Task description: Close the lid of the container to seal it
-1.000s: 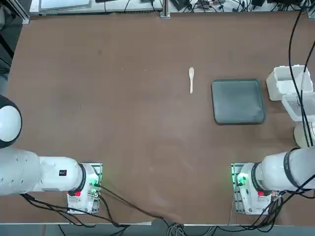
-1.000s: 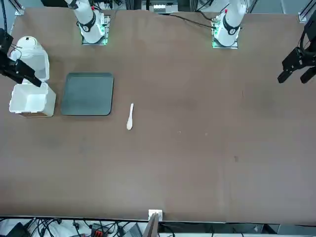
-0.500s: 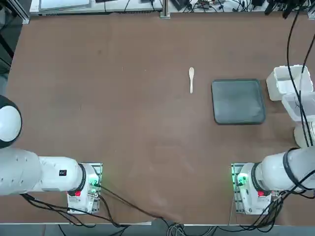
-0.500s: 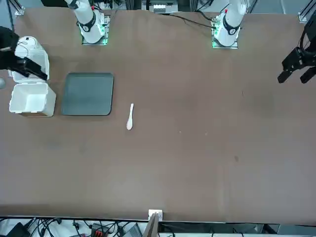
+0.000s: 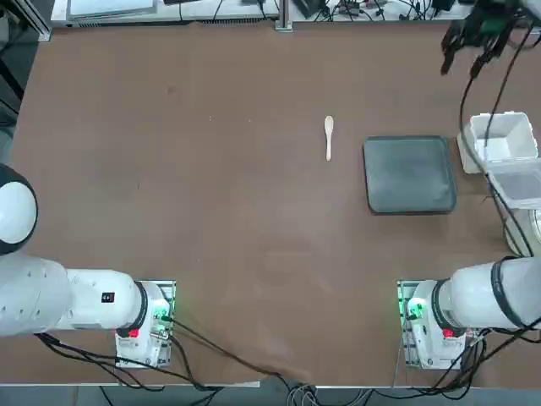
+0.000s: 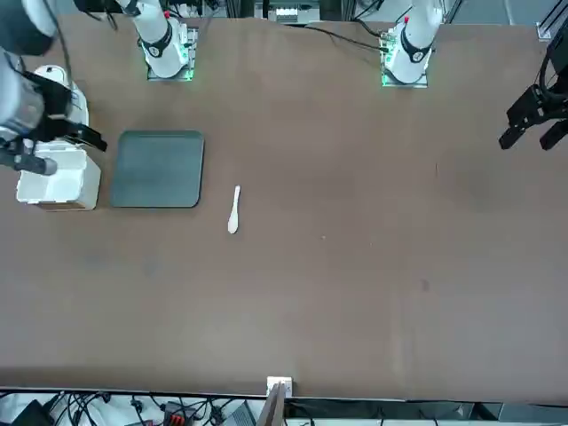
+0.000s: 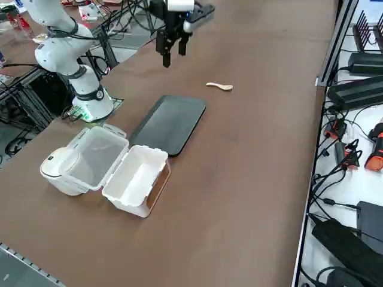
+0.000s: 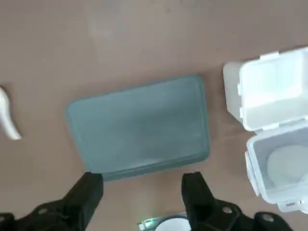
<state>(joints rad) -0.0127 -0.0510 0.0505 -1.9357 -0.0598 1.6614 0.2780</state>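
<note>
The white translucent container [image 5: 503,138] stands open at the table's right edge. Its lid [image 5: 517,184] lies flat, hinged on the side nearer the robot's base. From the right side, the box [image 7: 136,178] and the flap [image 7: 96,154] sit side by side. My right gripper [image 7: 173,57] hangs high over the table, beyond the grey tray. It is open with nothing between its fingers. In the wrist view the gripper [image 8: 142,187] looks down on the tray, with the container [image 8: 269,89] and lid [image 8: 281,166] off to one side. From overhead the gripper [image 5: 462,57] shows at the far right.
A dark grey square tray [image 5: 410,173] lies just left of the container. A small white spoon [image 5: 329,135] rests further left. A round whitish object [image 7: 58,170] sits against the lid on the robot's side. The arm's cable [image 5: 499,110] hangs across the container.
My right gripper has swung from beside the container down over the table, coming into the overhead view at the far right. Container, lid, tray and spoon have not moved.
</note>
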